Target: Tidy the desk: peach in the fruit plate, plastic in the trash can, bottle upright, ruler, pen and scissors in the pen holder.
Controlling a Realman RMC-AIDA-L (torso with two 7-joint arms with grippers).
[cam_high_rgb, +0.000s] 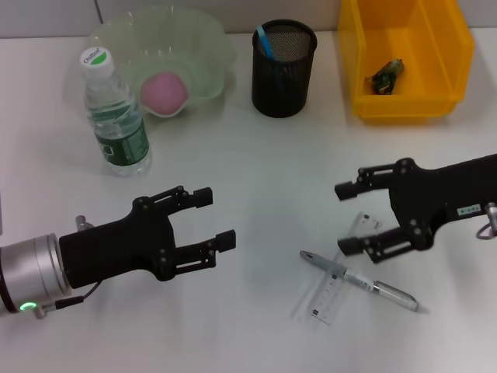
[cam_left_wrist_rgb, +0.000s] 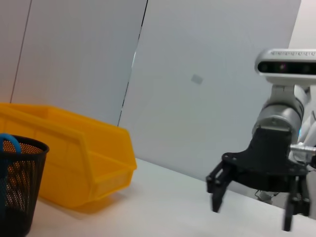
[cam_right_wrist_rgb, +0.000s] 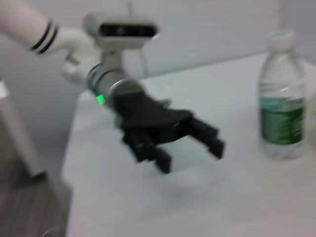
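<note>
The 2 arms reach inward above the desk, facing each other. The left gripper (cam_high_rgb: 214, 218) and the right gripper (cam_high_rgb: 347, 217) both have fingers spread apart.

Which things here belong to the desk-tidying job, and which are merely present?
Job: peach, fruit plate, bottle, pen, ruler, pen holder, yellow bin holding scrap.
Merely present: wall panels, table.

White worktop (cam_high_rgb: 256, 171) — things resting on it

Beyond the jaws: bottle (cam_high_rgb: 115, 113), fruit plate (cam_high_rgb: 203, 48), pen holder (cam_high_rgb: 283, 70), yellow bin (cam_high_rgb: 365, 85); below the right jaws — pen (cam_high_rgb: 359, 280) across ruler (cam_high_rgb: 330, 293).
</note>
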